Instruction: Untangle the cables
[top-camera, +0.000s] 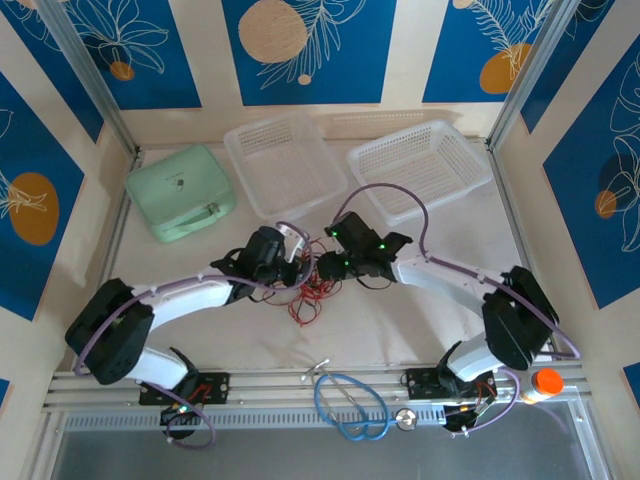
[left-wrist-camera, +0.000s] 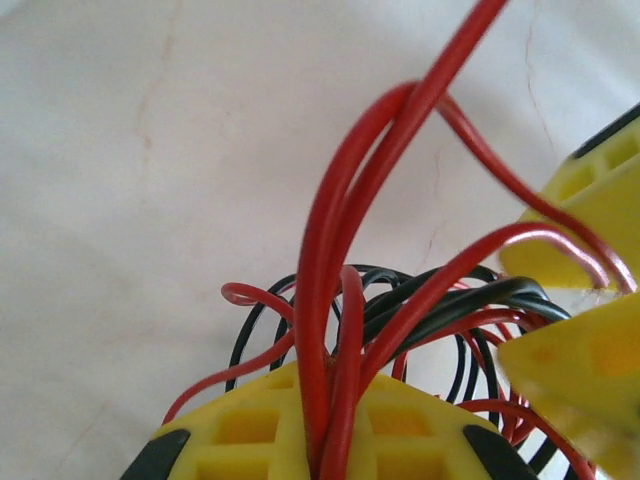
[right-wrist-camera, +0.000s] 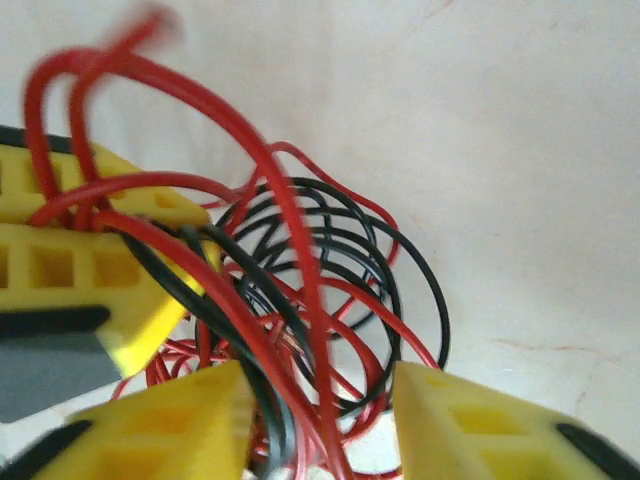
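Cables (top-camera: 312, 285): we found one red-and-black tangle mid-table (top-camera: 400, 330), between both grippers.
Left gripper (left-wrist-camera: 325, 440): clamped on several red strands.
Right gripper (right-wrist-camera: 320, 420): jaws apart, with loops passing between them and nothing pinched.
Step in hand: we judged it a regrip by the right.
Method: we recommended pinching a single black loop, then separating slowly.

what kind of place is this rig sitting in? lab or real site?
Probably a lab robot test cell: aluminium frame rails box in the table, printed blue panels form the walls, and staged props lie out: white baskets, a mint case, the cables.
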